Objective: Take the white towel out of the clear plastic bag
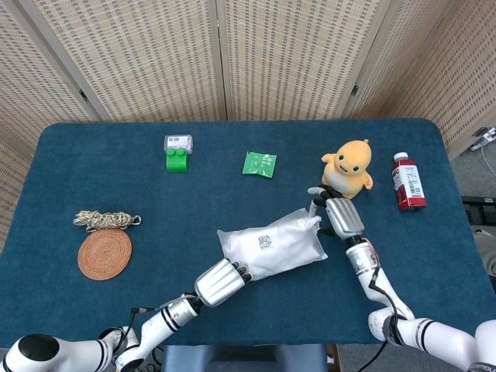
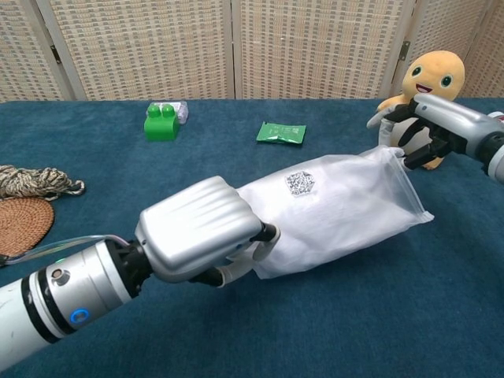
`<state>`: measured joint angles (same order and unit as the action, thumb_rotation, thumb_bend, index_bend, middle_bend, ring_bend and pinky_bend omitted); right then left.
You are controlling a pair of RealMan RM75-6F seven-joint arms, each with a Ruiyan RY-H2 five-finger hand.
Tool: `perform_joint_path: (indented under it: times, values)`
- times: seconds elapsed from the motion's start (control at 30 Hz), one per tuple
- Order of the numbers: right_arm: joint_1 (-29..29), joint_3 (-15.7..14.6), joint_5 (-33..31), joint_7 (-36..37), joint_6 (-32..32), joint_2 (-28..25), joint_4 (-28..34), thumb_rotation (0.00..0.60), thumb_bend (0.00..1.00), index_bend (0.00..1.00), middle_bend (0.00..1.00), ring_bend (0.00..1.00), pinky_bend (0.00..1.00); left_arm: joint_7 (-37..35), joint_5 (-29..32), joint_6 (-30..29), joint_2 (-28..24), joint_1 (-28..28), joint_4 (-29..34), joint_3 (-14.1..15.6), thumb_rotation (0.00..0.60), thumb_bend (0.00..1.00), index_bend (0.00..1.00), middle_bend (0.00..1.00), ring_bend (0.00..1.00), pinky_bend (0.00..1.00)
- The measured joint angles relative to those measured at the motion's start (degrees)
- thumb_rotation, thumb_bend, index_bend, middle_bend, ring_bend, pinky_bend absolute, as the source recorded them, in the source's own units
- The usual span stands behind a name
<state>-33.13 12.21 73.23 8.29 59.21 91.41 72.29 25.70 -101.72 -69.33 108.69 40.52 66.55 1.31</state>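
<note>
Gripping one clear plastic bag (image 2: 339, 201): two robot hands, left robot hand (image 2: 201, 236) and right robot hand (image 2: 429, 130).

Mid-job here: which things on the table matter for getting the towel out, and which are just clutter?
Job: bag with the towel inside; left hand gripping its near end; right hand at its far end.

Clutter: plush toy, red bottle, green packet, green block, rope, coaster.

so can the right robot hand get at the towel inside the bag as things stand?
Probably yes: the right robot hand sits at the bag corner, and the bag's open mouth shows there.
</note>
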Motion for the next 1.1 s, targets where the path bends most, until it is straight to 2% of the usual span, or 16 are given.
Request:
perform_joint_path:
  times: [1.1]
  values:
    - [-0.29,4.17,-2.93,-3.65,2.59,-6.35,6.74,0.6,0.58,0.73,0.23,0.1,0.33,-0.86,2.4,-6.12,-9.18,-5.17,3.94,-1.52,0.6,0.45,0.58,0.64,0.77,0.93]
